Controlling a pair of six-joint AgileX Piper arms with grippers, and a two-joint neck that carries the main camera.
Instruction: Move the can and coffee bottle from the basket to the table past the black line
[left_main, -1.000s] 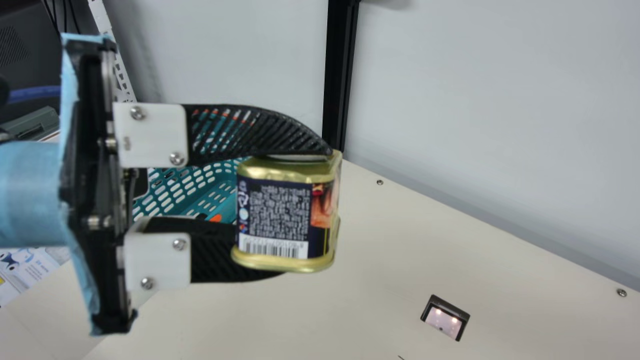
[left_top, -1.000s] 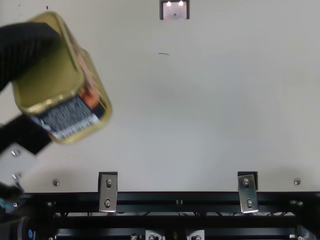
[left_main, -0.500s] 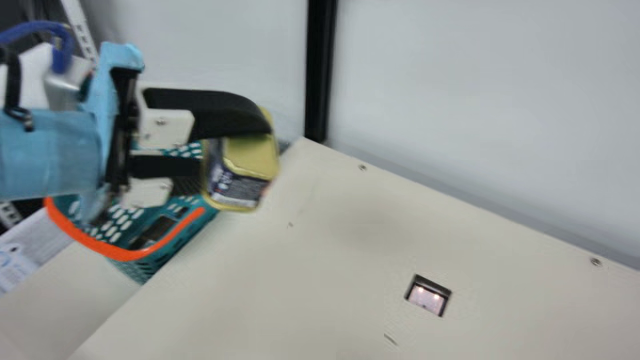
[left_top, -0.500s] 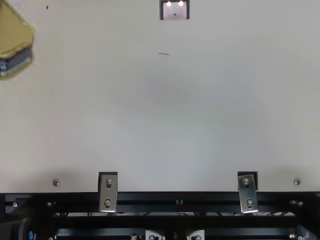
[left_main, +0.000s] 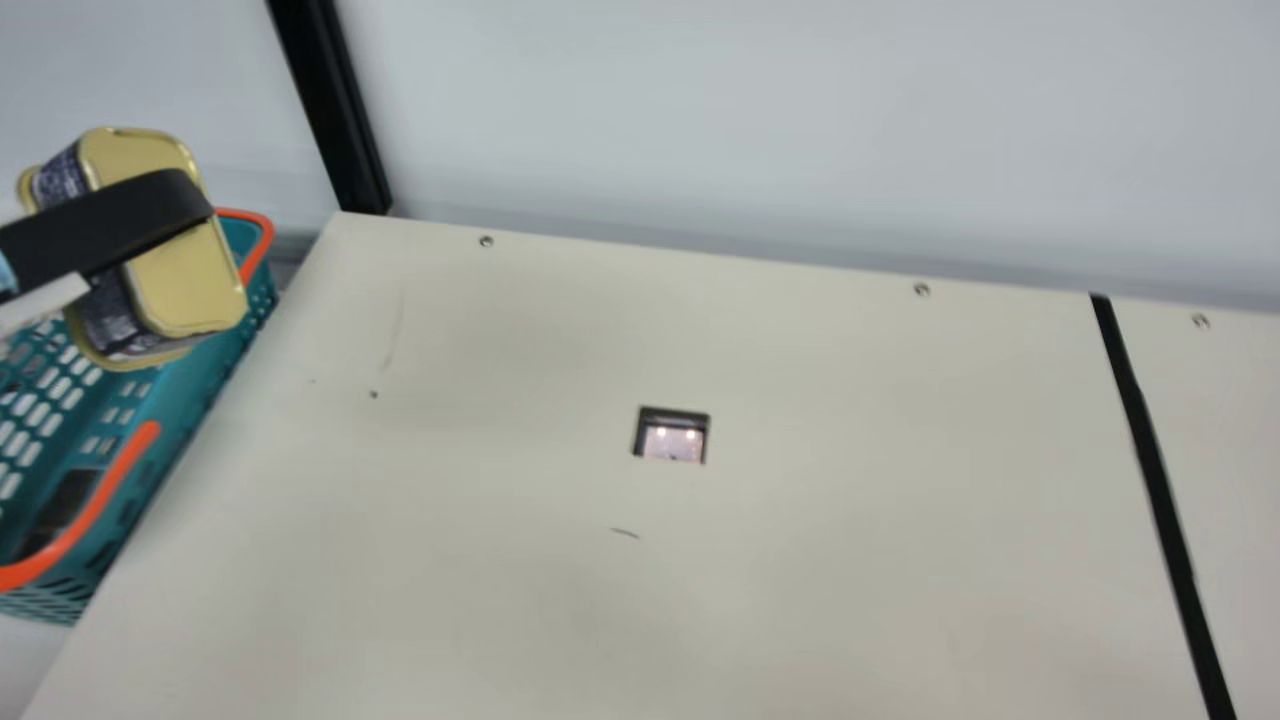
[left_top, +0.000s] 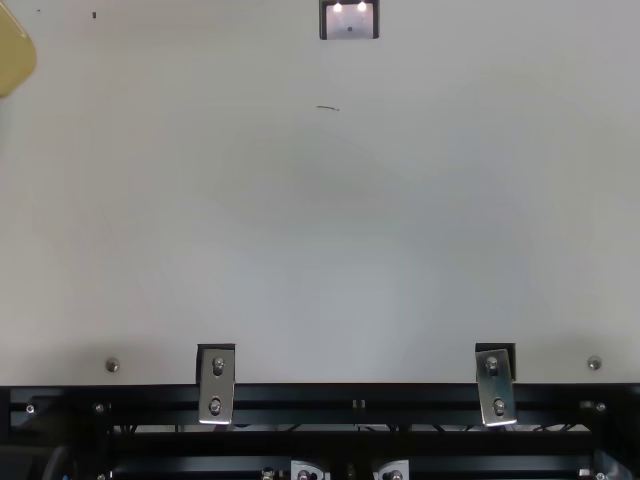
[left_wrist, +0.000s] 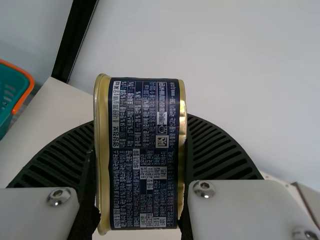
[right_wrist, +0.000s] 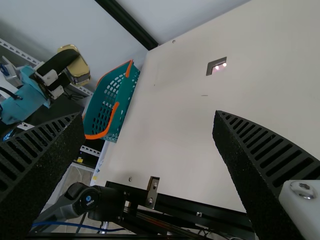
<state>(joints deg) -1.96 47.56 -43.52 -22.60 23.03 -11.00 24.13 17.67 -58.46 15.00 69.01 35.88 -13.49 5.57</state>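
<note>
Robotics lab: arm (right_wrist: 22, 106), bolted rail (left_top: 280, 394)

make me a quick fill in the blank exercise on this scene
The gripper holding the can is the robot's ____ one.
The handles of the teal basket are ____.
The line on the table is ____.
The right gripper is ____, not shut.

Missing words: left; orange; black; open

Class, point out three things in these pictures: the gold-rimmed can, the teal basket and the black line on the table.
Gold-rimmed can (left_wrist: 145, 135): left wrist view, on its dark printed label.
Teal basket (right_wrist: 125, 97): right wrist view, on its outer side wall.
Black line (left_main: 1163, 510): main view, about midway along it.
</note>
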